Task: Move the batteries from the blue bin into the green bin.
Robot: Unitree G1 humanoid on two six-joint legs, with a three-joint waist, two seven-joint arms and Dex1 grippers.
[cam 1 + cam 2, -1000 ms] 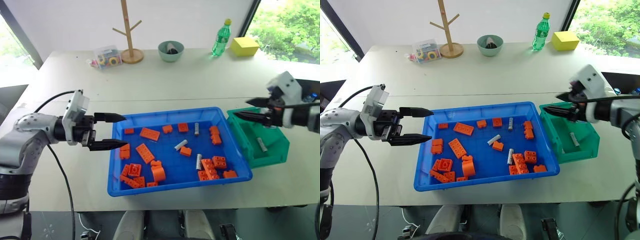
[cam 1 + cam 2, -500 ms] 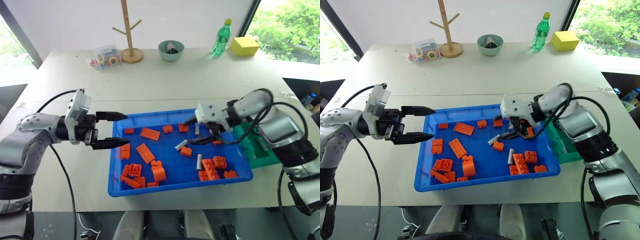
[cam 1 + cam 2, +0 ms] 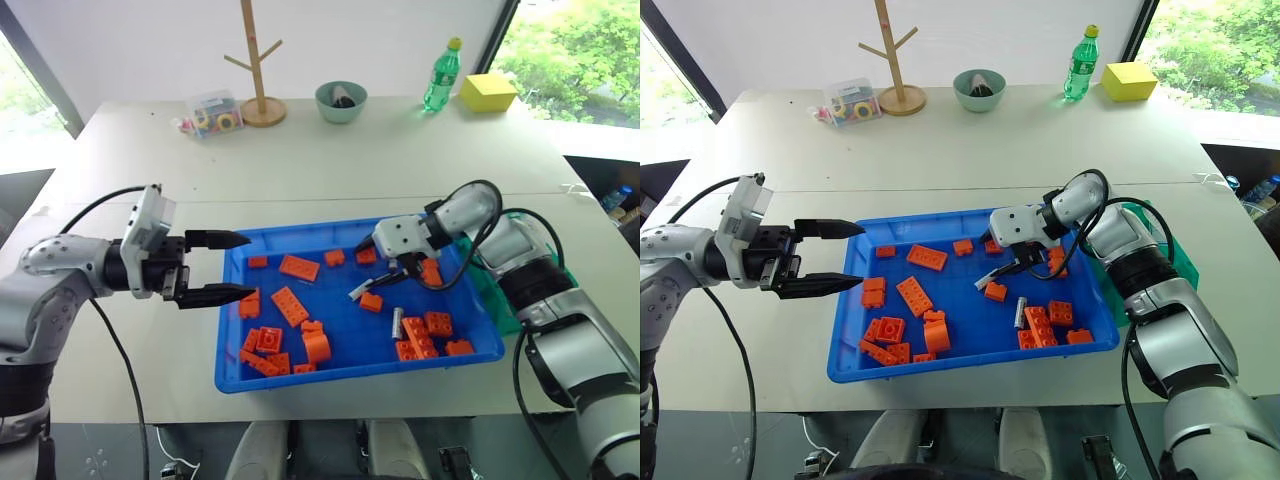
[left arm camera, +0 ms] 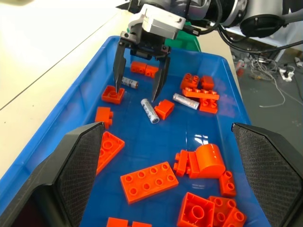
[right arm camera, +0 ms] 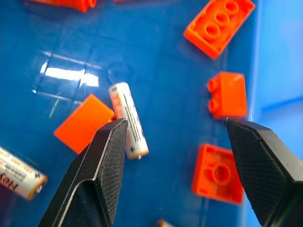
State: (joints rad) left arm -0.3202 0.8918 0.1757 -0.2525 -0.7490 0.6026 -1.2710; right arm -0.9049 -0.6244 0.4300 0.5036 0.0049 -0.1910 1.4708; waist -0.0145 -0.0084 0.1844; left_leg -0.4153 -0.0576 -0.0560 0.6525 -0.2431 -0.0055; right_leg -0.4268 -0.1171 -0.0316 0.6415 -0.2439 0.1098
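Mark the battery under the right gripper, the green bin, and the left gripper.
battery (image 4: 149, 111): left wrist view, middle of its barrel.
green bin (image 3: 1185, 262): right eye view, far rim beside the arm.
left gripper (image 3: 232, 265): left eye view, midway between its fingertips.

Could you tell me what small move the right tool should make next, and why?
Probably shift sideways to centre on the battery, then lower and close. The right tool hangs open inside the blue bin, but that battery lies beside one finger rather than between them, next to an orange brick.
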